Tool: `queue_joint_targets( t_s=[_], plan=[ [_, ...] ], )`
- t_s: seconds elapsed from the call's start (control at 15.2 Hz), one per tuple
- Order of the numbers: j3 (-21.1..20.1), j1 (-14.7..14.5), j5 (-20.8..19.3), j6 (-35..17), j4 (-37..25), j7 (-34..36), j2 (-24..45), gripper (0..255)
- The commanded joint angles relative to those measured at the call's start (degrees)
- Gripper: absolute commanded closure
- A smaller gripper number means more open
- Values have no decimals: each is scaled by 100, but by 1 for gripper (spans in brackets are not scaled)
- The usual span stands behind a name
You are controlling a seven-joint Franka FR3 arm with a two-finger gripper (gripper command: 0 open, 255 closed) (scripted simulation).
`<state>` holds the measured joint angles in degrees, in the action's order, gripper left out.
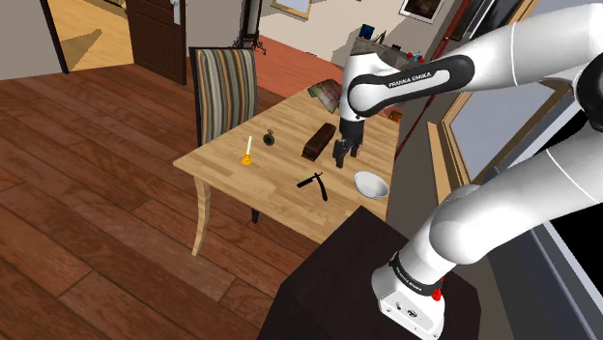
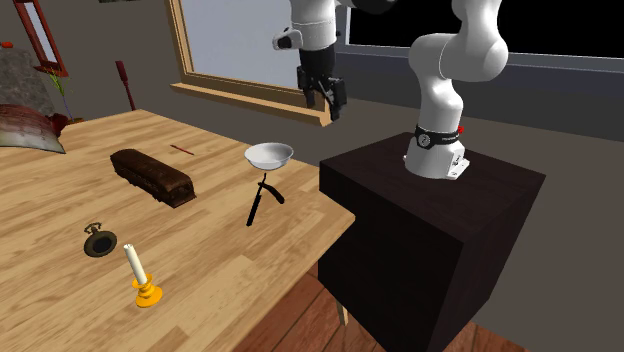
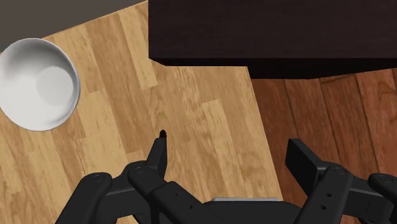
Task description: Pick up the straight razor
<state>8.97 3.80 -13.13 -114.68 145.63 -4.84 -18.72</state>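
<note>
In the second exterior view, a shut dark box sits left of centre on the wooden tabletop. At centre lies the black straight razor, just below a white bowl with a bare inside. At upper centre, the arm points the tool downward, fingers wide apart.

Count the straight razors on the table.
1. The straight razor lies opened on the table, right beside the white bowl. The arm covers some tabletop in the shoulder view, so another could be hidden.
</note>
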Motion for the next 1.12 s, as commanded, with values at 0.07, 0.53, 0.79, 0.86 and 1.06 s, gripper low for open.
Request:
queue_joint_targets(
  t_s=[0.07, 0.53, 0.79, 0.86, 1.06],
  plan=[
    [138, 46, -92, -562, -145, -201, 650, 0],
    [366, 190, -136, -1684, -747, -710, 2261, 0],
    [399, 312, -63, -2172, -1260, -1013, 3197, 0],
    [395, 349, -39, -2274, -1406, -1087, 3430, 0],
    [363, 473, 31, -2530, -1888, -1299, 4119, 0]
  ],
)
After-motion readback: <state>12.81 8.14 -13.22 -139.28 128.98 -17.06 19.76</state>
